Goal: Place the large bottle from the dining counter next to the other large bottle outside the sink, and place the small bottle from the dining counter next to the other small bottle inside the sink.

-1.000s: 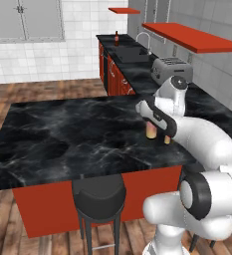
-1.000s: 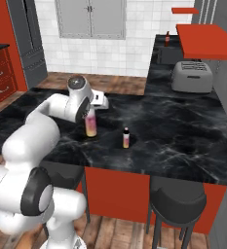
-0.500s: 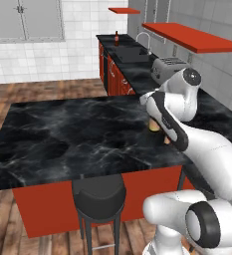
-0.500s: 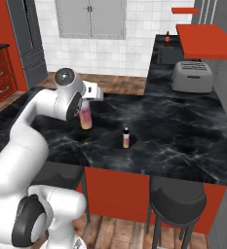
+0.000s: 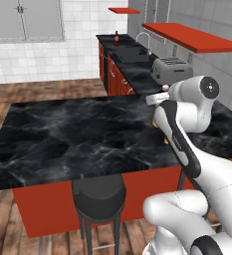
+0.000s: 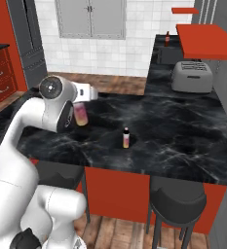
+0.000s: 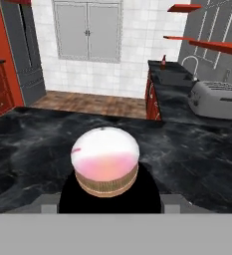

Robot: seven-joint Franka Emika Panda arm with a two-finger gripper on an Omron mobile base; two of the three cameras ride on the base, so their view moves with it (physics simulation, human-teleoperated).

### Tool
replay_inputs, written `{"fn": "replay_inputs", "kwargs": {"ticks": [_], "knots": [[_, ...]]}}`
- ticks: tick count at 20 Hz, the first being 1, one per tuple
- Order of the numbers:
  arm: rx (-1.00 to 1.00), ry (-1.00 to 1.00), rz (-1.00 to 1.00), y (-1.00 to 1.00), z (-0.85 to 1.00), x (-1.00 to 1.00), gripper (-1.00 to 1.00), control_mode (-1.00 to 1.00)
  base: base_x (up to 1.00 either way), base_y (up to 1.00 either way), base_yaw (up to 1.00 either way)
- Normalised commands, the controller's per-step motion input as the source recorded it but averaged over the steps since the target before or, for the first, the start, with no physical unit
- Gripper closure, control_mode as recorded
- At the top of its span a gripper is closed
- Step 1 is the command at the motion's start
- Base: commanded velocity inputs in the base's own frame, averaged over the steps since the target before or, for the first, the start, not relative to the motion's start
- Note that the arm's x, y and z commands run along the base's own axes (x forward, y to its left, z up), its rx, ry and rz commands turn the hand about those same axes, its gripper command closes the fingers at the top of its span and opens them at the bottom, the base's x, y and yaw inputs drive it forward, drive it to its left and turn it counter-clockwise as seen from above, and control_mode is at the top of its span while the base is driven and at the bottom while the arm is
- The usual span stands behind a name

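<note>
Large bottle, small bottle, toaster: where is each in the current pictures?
Large bottle (image 6: 81,115): right base view, pink body below the hand.
Small bottle (image 6: 126,138): right base view, its middle, upright on the counter.
Toaster (image 6: 192,77): right base view, its front face.
</note>
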Motion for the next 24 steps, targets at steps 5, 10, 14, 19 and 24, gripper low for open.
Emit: {"fn": "replay_inputs", "kwargs": {"ticks": [5,10,14,19,24], "knots": [[0.03,0.17,-0.11,0.00,0.31,-0.56,1.00,-1.00,0.00,0.00,0.00],[0.06,0.14,-0.13,0.00,0.42,-0.60,1.00,-1.00,0.00,0.00,0.00],[0.01,0.01,-0.03,0.00,0.10,-0.17,1.00,1.00,-0.51,0.00,-0.06],[0.00,0.00,0.00,0.00,0.00,0.00,1.00,1.00,-0.82,0.34,-0.07],[0.00,0.00,0.00,0.00,0.00,0.00,1.00,1.00,-0.52,0.97,-0.02]]}}
